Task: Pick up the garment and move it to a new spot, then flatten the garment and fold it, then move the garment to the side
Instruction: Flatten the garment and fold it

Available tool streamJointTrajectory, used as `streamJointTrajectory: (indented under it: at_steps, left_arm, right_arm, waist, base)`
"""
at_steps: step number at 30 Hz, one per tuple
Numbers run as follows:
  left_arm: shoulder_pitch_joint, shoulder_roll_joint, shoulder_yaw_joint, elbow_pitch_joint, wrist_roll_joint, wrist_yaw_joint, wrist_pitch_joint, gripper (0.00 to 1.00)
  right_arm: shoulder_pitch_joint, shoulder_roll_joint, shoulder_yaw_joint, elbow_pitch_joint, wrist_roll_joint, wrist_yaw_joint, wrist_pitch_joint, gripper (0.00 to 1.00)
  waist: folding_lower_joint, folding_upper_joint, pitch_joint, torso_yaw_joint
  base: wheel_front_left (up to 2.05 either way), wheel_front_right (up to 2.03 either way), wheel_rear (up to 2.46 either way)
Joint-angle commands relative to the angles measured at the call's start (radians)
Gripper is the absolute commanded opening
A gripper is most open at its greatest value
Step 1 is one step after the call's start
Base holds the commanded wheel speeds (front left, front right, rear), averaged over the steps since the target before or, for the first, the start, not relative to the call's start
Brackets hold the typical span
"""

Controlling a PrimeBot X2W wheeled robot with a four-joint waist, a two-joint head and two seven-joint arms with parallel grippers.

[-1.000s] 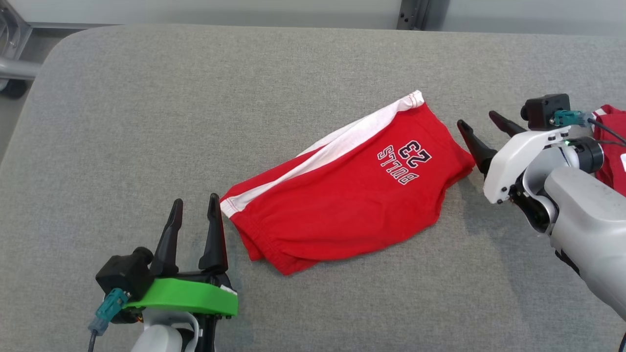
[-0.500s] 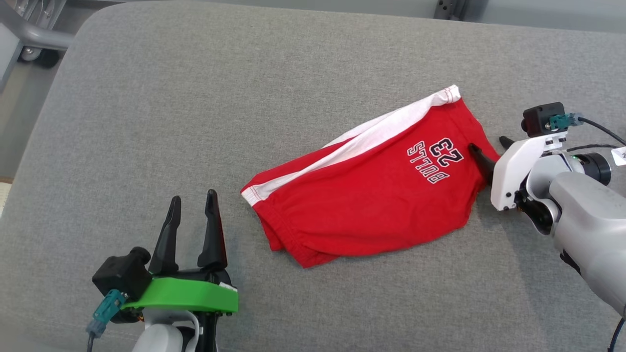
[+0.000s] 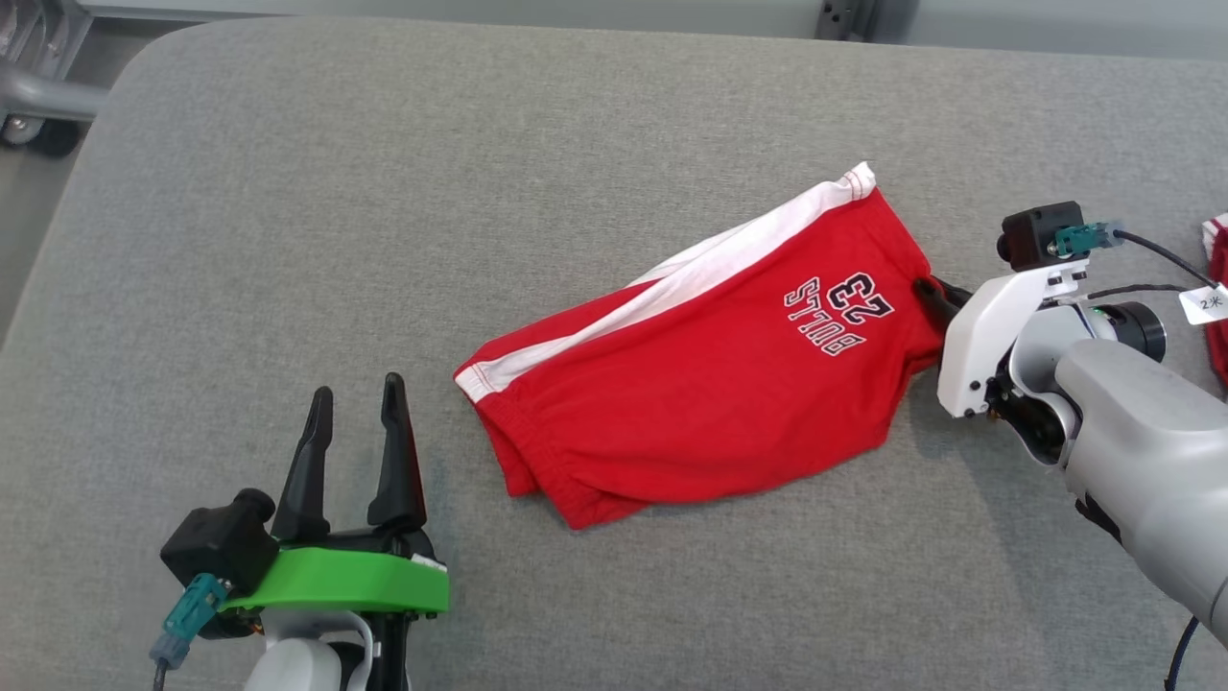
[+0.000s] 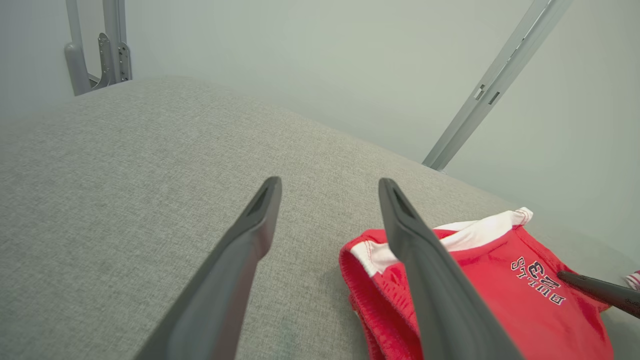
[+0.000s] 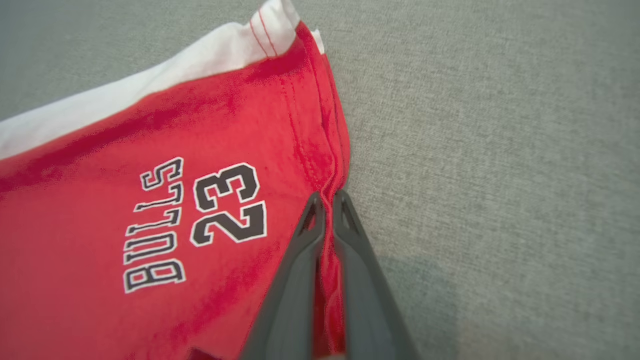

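Note:
The garment (image 3: 710,384) is a pair of red shorts with a white side stripe and "BULLS 23" print, lying folded on the grey padded table (image 3: 384,192). My right gripper (image 3: 929,293) is shut on the garment's right hem; in the right wrist view its fingers (image 5: 300,260) pinch a ridge of red cloth (image 5: 200,150) between them. My left gripper (image 3: 353,408) stands open just left of the garment's near-left corner, apart from it. The left wrist view has the garment (image 4: 500,290) behind the right finger (image 4: 425,270), and the right gripper's dark finger tip (image 4: 600,292) at the cloth's far edge.
Another red cloth (image 3: 1216,288) with a white trim lies at the table's right edge, behind my right arm. Metal frame parts (image 3: 38,86) stand past the table's far-left corner. Bare grey surface spreads left of and beyond the garment.
My right gripper has moved in over the garment's right hem and shut on it. The head camera has shifted slightly. My left gripper has stayed open in place.

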Motion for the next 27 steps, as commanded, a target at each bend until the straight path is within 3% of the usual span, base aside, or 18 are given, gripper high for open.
streamJointTrajectory:
  at_steps: [1,11,18,27]
  left_arm:
    - [0.009,0.007,0.009,-0.001,0.011,-0.004,-0.003,1.00]
    - [0.017,0.038,0.051,0.012,0.040,-0.015,-0.002,1.00]
    - [0.027,0.052,0.066,0.026,0.067,-0.003,-0.002,1.00]
    - [0.024,0.041,0.059,0.041,0.090,-0.009,-0.002,1.00]
  right_arm:
    - [0.020,-0.004,-0.001,-0.009,0.011,-0.002,-0.024,0.00]
    - [0.139,-0.023,-0.042,-0.091,0.080,-0.002,-0.192,0.00]
    - [0.229,-0.037,-0.111,-0.120,0.073,-0.002,-0.233,0.00]
    - [0.315,-0.012,-0.295,-0.168,-0.013,-0.002,-0.233,0.00]
  waist:
    - [0.0000,-0.0001,-0.018,-0.036]
    - [0.0000,-0.0001,-0.076,-0.176]
    - [0.0000,-0.0001,-0.093,-0.259]
    - [0.0000,-0.0001,-0.104,-0.287]
  base:
    - [0.00,0.00,0.00]
    - [0.00,0.00,0.00]
    - [0.00,0.00,0.00]
    - [0.00,0.00,0.00]
